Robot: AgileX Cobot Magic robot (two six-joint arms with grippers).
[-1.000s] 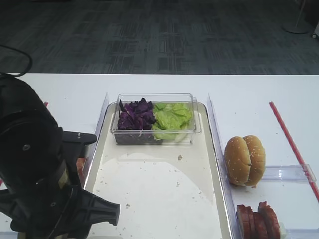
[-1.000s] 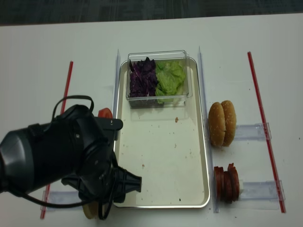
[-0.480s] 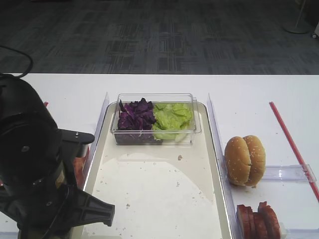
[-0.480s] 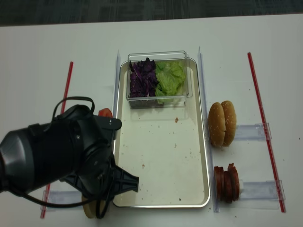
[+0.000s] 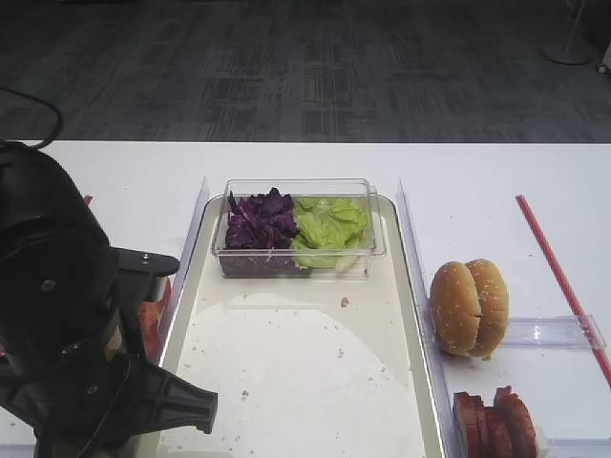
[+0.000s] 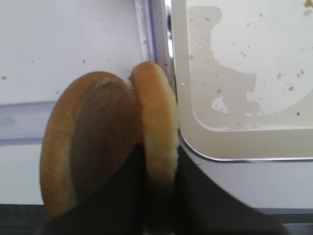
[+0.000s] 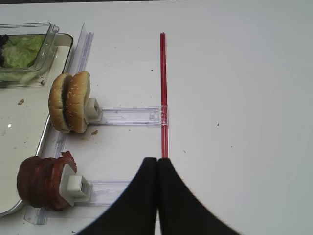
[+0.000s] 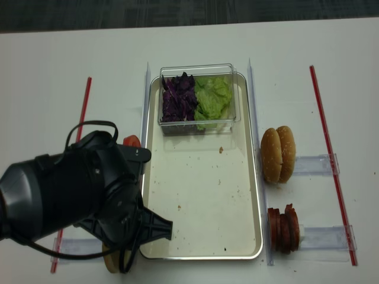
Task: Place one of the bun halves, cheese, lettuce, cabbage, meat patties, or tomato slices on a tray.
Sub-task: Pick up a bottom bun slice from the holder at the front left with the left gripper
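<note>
The left gripper (image 6: pixel 159 196) is pinching a pale bun half (image 6: pixel 155 127) beside the tray (image 6: pixel 234 147), by its near left corner. The right gripper (image 7: pixel 156 166) fingers are partly open above the desk (image 7: pixel 234 98).

Purple cabbage (image 5: pixel 260 221), light green lettuce (image 5: pixel 329 227), silver-rimmed cream tray (image 8: pixel 201 204) was crumb-speckled, dark red-brown meat patties (image 7: pixel 41 181), tan-crusted bun half (image 6: pixel 155 122).

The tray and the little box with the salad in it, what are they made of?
The tray looks like metal: its rim is silvery and shiny, though the cream, crumb-speckled bottom may be a coating or liner. The box looks like clear, glossy plastic: the purple cabbage and green lettuce show right through its see-through walls.
</note>
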